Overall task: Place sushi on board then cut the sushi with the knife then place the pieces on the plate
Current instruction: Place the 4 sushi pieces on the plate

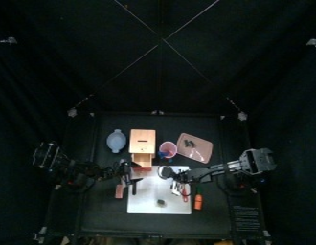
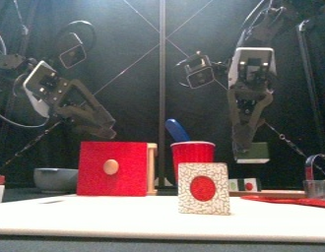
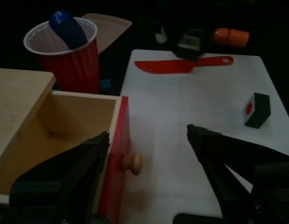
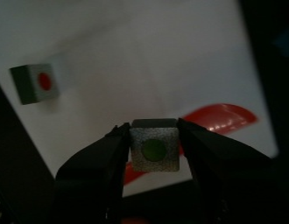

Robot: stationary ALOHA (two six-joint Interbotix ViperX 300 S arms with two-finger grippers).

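One sushi piece (image 4: 157,149) hangs pinched in the right gripper (image 4: 155,138) above the white board (image 4: 147,52); a second piece (image 4: 36,83) rests on the board. The left gripper (image 3: 150,133) gapes wide beside the board. Loosen that pinch early and it drops short of the pink plate (image 1: 196,145).

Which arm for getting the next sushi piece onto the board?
Right. The right pincer is shut on a sushi piece above the white board. The left pincer sits open at the red drawer front.
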